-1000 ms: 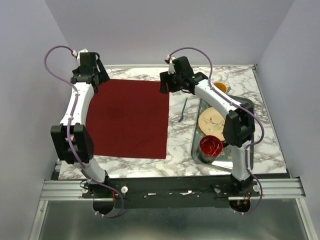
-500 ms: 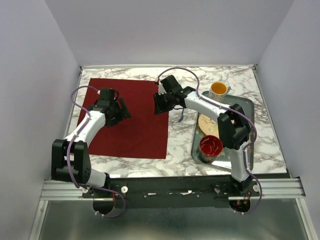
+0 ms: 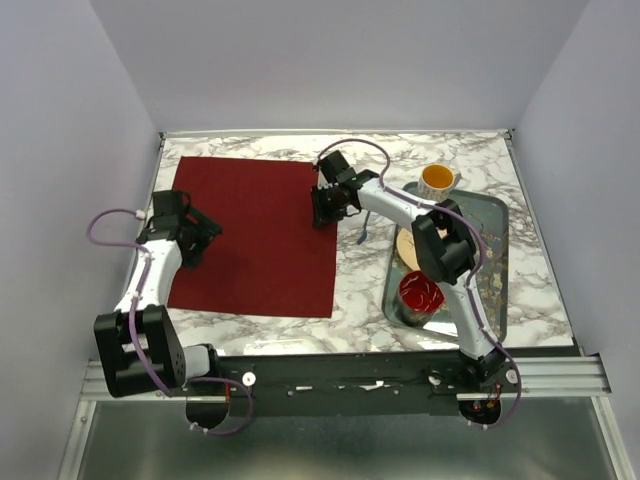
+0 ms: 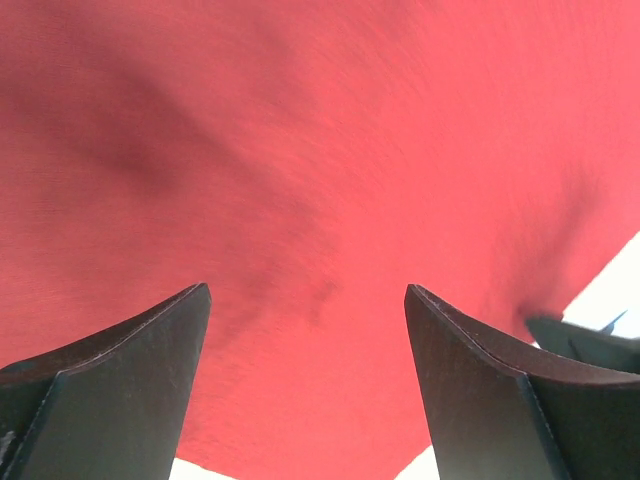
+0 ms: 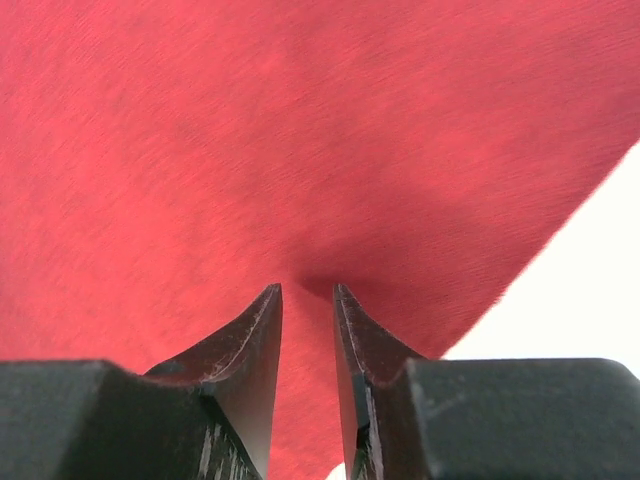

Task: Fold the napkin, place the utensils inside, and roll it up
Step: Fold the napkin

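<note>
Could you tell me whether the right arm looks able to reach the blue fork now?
Probably yes: the fork lies uncovered on the marble close beside the right pincer, though that pincer is over the napkin.

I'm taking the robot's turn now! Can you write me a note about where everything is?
Left end effector: open, above the left side of the napkin, holding nothing.
Right end effector: nearly closed, just above the napkin near its right edge, holding nothing.
The napkin lies flat and unfolded; the blue fork is on the table to its right.
Done: nothing yet.
To do: fold, add fork, roll.
</note>
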{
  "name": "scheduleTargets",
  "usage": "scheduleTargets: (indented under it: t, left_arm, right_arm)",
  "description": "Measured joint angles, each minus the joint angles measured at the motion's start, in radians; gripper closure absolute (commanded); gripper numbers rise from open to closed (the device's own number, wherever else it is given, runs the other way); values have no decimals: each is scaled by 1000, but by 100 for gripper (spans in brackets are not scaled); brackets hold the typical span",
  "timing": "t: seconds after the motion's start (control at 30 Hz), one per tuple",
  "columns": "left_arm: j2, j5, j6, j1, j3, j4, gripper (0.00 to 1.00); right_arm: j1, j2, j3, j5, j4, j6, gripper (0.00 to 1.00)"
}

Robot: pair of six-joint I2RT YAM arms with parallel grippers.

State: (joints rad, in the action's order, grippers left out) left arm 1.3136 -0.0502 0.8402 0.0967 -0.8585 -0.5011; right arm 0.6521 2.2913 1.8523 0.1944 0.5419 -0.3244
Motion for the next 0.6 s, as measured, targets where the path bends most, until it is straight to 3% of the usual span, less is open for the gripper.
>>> scheduleTargets:
  t: [0.2,0.4,0.6]
  left_arm:
    - [-147,13,48,261,85,-52,13]
    - [-80,13,54,344,97,-77,18]
    - [-77,89,50,464,113,-113,29]
  right_arm:
    - [-77,66,106,-3,60,-8,65]
    - [-145,97,185,-48,121,7,61]
    - [-129,65,204,-96,126,72,52]
